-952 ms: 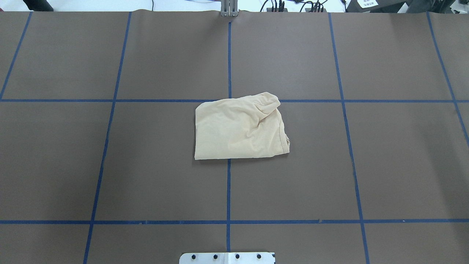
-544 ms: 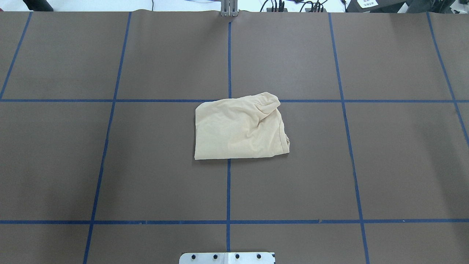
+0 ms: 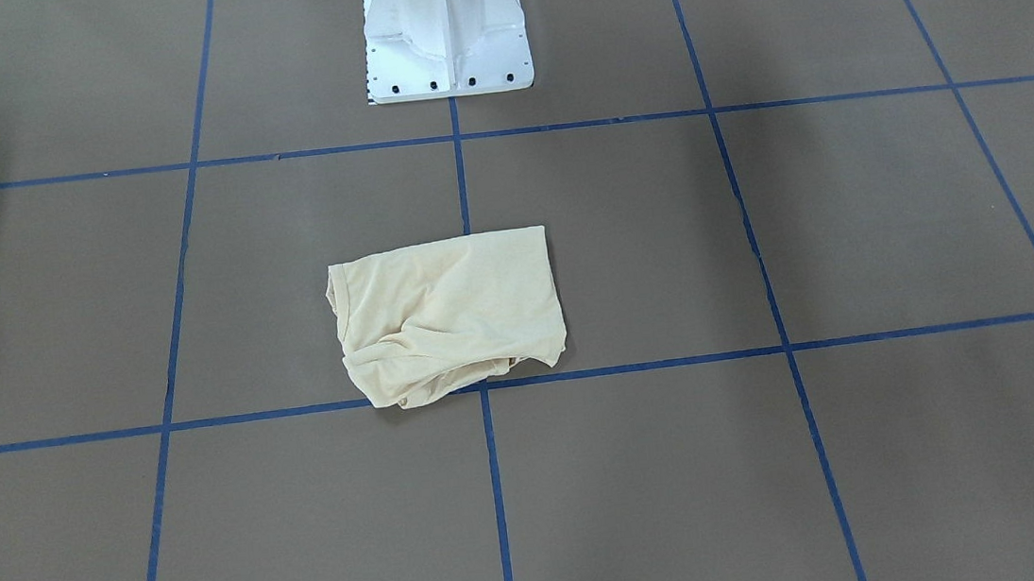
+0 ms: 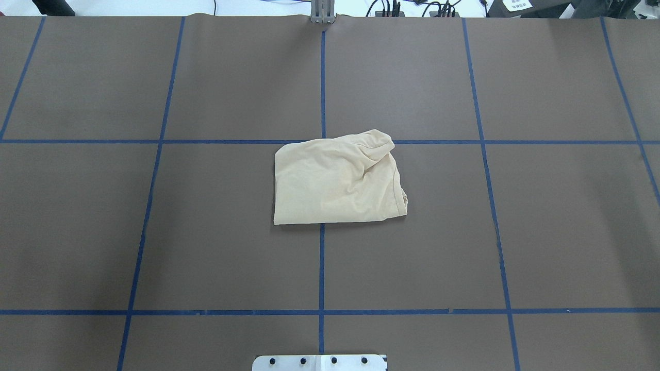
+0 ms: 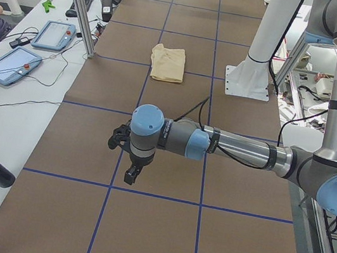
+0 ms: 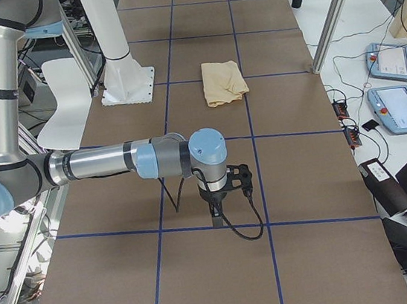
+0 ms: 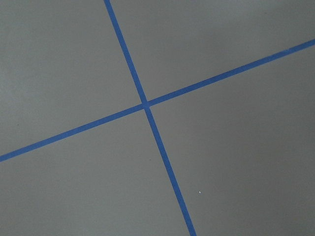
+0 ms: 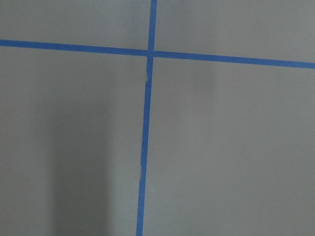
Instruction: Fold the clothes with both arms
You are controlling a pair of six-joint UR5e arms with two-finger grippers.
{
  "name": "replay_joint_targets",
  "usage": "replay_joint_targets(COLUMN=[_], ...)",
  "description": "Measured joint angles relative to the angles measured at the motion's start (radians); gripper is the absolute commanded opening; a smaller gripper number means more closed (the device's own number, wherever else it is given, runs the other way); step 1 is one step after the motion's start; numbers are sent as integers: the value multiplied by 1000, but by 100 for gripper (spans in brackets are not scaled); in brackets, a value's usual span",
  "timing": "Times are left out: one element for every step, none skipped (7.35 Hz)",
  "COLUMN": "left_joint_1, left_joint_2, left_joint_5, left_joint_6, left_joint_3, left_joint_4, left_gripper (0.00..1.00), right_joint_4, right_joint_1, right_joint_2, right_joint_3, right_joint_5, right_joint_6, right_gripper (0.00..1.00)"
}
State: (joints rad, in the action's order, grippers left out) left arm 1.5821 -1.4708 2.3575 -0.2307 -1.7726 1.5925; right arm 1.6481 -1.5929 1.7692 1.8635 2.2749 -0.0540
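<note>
A: Overhead: light?
B: Even, diffuse; sharp from edge to edge. The shirt (image 4: 337,178) throws a thin shadow along its 6 o'clock hem. The table (image 4: 206,232) reads matte.
A: Front view?
B: Similar. One soft dark patch at 9 o'clock.
A: Wrist cameras?
B: Left: flat grey, tape (image 7: 145,104) crisp. Right: softer focus, with a broad, vague shadow band at 7 o'clock.
A: Side views?
B: Bright, wide-angle. Pale sheen runs along the metal tubes of the left arm (image 5: 247,153) and right arm (image 6: 92,164).

Overhead and front views face each other over the shirt (image 4: 337,178); side views share it, far off; wrist views look closely at table (image 7: 74,59).
</note>
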Motion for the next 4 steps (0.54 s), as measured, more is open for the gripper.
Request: replay_joint_targets(left_joint_1=[0,1,1,1], left_joint_2=[2,4,8,9], left_joint_5=[-6,-16,-24,-31], left_joint_6=[3,3,1,-1], left_joint_3=[9,13,11,4], left_joint_4=[-4,-3,-2,-1], left_gripper=[100,100,100,100], right_joint_4=[0,0,-1,-1], right_joint_1=[0,1,2,2], right_joint_2=[0,0,0,0], right_joint_3=[1,1,2,2], right_joint_5=[0,1,1,1], right_joint_6=[1,3,4,5], right_gripper=[100,100,100,100])
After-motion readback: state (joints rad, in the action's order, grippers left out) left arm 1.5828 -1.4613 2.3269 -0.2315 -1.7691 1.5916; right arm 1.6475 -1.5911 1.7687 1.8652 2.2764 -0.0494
